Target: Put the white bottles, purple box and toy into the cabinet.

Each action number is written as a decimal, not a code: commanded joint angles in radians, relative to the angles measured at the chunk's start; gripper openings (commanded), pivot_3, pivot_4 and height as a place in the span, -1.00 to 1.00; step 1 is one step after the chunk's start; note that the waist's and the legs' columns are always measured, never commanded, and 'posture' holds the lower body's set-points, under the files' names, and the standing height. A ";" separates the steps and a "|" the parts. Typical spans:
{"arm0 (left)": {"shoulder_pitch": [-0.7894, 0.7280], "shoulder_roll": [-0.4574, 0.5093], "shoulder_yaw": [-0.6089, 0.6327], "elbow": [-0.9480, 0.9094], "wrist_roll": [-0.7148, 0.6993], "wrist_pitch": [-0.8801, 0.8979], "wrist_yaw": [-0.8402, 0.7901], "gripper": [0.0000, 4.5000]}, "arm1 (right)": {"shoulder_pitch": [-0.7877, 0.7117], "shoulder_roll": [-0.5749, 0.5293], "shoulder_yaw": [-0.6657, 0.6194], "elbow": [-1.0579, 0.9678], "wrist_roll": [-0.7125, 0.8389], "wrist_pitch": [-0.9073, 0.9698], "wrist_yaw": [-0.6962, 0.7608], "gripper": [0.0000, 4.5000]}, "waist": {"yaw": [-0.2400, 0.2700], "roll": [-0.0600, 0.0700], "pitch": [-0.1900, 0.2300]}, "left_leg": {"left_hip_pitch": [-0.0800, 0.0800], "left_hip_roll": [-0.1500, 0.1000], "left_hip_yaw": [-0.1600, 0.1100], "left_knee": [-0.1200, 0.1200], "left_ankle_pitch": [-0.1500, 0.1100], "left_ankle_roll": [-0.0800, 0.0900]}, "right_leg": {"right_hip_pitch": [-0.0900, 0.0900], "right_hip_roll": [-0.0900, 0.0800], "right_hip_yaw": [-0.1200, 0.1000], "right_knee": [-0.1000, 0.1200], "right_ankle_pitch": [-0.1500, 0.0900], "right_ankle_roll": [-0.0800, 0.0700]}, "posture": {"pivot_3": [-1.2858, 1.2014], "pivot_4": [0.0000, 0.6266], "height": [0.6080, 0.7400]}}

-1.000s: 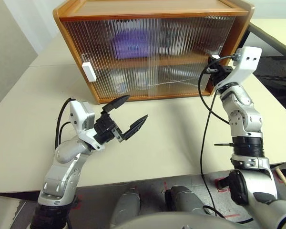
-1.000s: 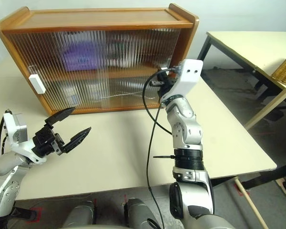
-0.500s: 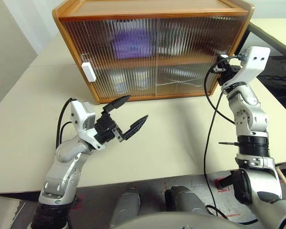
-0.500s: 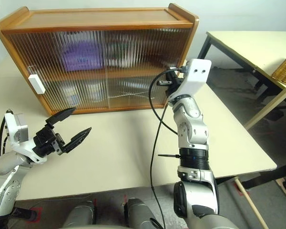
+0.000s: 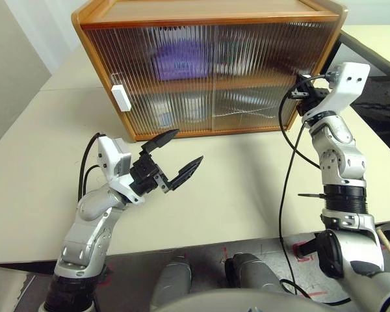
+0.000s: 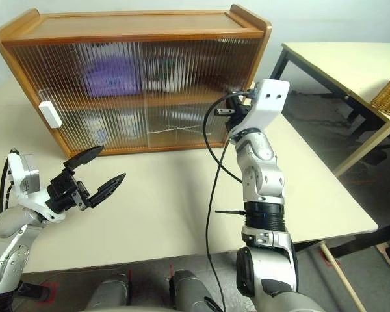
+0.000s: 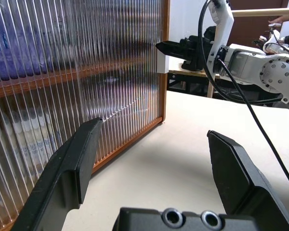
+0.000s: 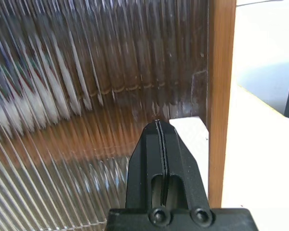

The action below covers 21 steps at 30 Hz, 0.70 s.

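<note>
right gripper, fingers pressed together, has moved rightward to the white handle at the cabinet right edge; left gripper unchanged, spread wide

Cabinet sits at 12 o'clock on tabletop, both sliding doors shut. Purple box inside on inner shelf, toward 11 o'clock. Blurred white bottles below shelf, under box. Left pincer over tabletop at 8 o'clock, before cabinet, well apart from it. Right pincer at 2 o'clock, tips against handle at cabinet's right edge. Second table beyond, at 3 o'clock.
</note>
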State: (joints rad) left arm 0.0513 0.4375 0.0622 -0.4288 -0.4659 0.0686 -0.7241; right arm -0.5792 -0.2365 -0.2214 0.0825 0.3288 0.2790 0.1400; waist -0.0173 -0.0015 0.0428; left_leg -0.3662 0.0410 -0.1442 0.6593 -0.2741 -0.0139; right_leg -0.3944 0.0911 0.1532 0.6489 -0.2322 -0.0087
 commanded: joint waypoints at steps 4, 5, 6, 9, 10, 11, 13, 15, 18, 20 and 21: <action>0.006 0.002 -0.007 0.007 0.005 -0.002 -0.004 1.00 | 0.078 0.027 0.027 -0.127 0.065 0.085 0.055 -0.98 | 0.000 0.000 0.000 | 0.000 0.000 0.001 0.000 0.000 0.000 | 0.000 0.000 0.000 0.000 -0.001 0.001 | 0.03 -0.84 1.00; 0.006 0.002 -0.007 0.007 0.004 -0.002 -0.004 1.00 | 0.089 0.028 0.031 -0.142 0.070 0.095 0.063 -0.98 | 0.000 0.000 0.000 | 0.000 0.000 0.001 0.000 0.000 0.000 | 0.001 0.000 0.000 0.000 -0.001 0.001 | 0.03 -0.83 1.00; 0.007 0.002 -0.007 0.007 0.004 -0.002 -0.004 1.00 | 0.101 0.034 0.034 -0.157 0.082 0.102 0.074 -0.98 | 0.000 0.000 0.000 | 0.000 0.000 0.002 0.000 0.000 0.000 | 0.001 0.000 0.000 0.000 -0.001 0.001 | 0.03 -0.83 1.00; 0.010 0.003 -0.006 0.005 0.003 -0.001 -0.005 1.00 | 0.130 0.035 0.044 -0.193 0.095 0.122 0.097 -0.98 | -0.001 0.000 0.000 | 0.000 0.000 0.002 0.000 0.000 0.000 | 0.001 0.000 0.000 0.000 -0.001 0.001 | 0.03 -0.82 1.00; 0.011 0.003 -0.005 0.004 0.002 -0.001 -0.005 1.00 | 0.150 0.020 0.058 -0.212 0.088 0.125 0.117 -0.98 | -0.001 0.000 0.000 | 0.000 -0.001 0.003 0.000 0.000 0.000 | 0.001 0.000 0.000 0.000 -0.001 0.001 | 0.03 -0.81 1.00; 0.012 0.004 -0.005 0.003 0.001 -0.001 -0.005 1.00 | 0.169 0.008 0.066 -0.227 0.086 0.124 0.139 -0.98 | 0.000 0.000 0.000 | 0.000 0.000 0.003 0.001 0.000 0.000 | 0.001 0.000 0.000 0.000 -0.001 0.001 | 0.03 -0.81 1.00; 0.013 0.004 -0.004 0.002 0.001 0.000 -0.005 1.00 | 0.193 -0.003 0.073 -0.245 0.095 0.118 0.173 -0.98 | 0.000 0.000 0.000 | 0.000 -0.001 0.003 0.001 0.000 0.000 | 0.002 0.000 0.000 0.000 -0.002 0.001 | 0.03 -0.81 1.00; 0.019 0.006 -0.003 -0.004 -0.002 0.002 -0.005 1.00 | 0.241 -0.016 0.075 -0.268 0.144 0.079 0.281 -0.98 | -0.001 0.000 0.001 | 0.000 -0.001 0.003 0.001 0.000 0.000 | 0.002 0.000 0.000 0.000 -0.002 0.002 | 0.02 -0.79 1.00; 0.035 0.012 0.004 -0.016 -0.009 0.009 -0.005 1.00 | 0.324 -0.050 0.064 -0.263 0.207 0.023 0.449 -0.98 | 0.000 -0.001 0.001 | 0.000 -0.001 0.008 0.000 0.000 -0.001 | 0.002 0.001 0.000 0.000 -0.003 0.001 | 0.03 -0.77 1.00; 0.050 0.020 0.012 -0.023 -0.009 0.012 -0.002 1.00 | 0.350 -0.073 0.042 -0.212 0.223 -0.002 0.514 -0.91 | 0.000 -0.001 0.002 | 0.000 -0.001 0.009 0.000 -0.001 -0.001 | 0.002 0.001 0.000 0.000 -0.004 0.001 | 0.03 -0.77 1.00; 0.057 0.023 0.017 -0.026 -0.010 0.013 0.002 1.00 | 0.358 -0.085 0.034 -0.184 0.229 -0.015 0.547 -0.82 | 0.000 -0.001 0.002 | 0.000 -0.001 0.010 0.000 -0.001 -0.001 | 0.002 0.000 0.000 0.000 -0.004 0.001 | 0.03 -0.76 1.00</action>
State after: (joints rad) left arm 0.0936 0.4521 0.0665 -0.4373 -0.4712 0.0712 -0.7235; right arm -0.2292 -0.3048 -0.1649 -0.1431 0.5389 0.2955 0.6320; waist -0.0178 -0.0026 0.0446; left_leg -0.3658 0.0397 -0.1334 0.6600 -0.2749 -0.0154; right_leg -0.3922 0.0913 0.1540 0.6488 -0.2362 -0.0074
